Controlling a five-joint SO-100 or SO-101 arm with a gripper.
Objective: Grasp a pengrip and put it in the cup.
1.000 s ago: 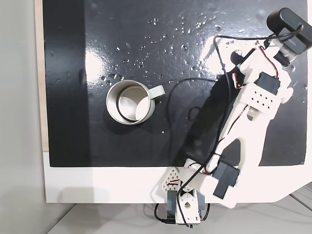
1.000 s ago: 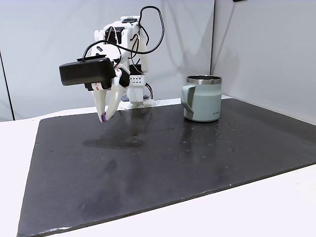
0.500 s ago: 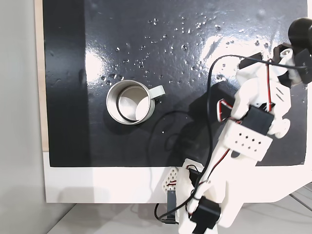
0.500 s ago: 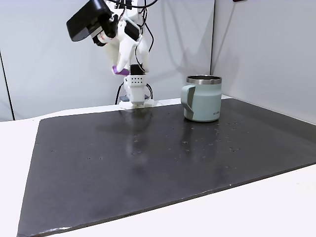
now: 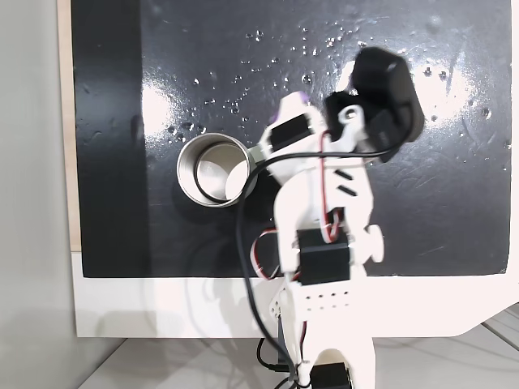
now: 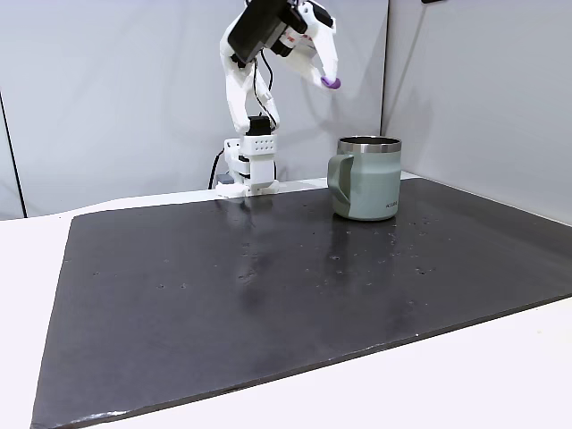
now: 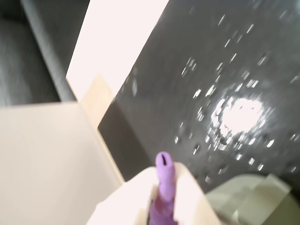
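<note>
A small purple pengrip [image 6: 331, 82] is pinched at the tips of my white gripper [image 6: 328, 77], which is shut on it and held high in the air. In this fixed view it hangs above and a little left of the cup [image 6: 367, 178], a pale metal mug with a silvery rim. From above, the gripper [image 5: 295, 103] and the pengrip [image 5: 299, 97] lie up and to the right of the cup [image 5: 209, 168], over the mat. The wrist view shows the pengrip [image 7: 164, 180] between the fingers [image 7: 140, 192], with part of the cup [image 7: 248, 201] at the lower right.
A glossy black mat [image 5: 113, 121] dotted with small droplets covers the white table [image 5: 162, 308]. My arm's base [image 6: 251, 167] stands at the mat's far edge, beside the cup. Grey walls [image 6: 474, 89] close in behind and to the right.
The arm has swung from the mat's right side in the overhead picture toward the middle, carrying the pengrip. In the side view it has risen and moved right, close to the cup.
</note>
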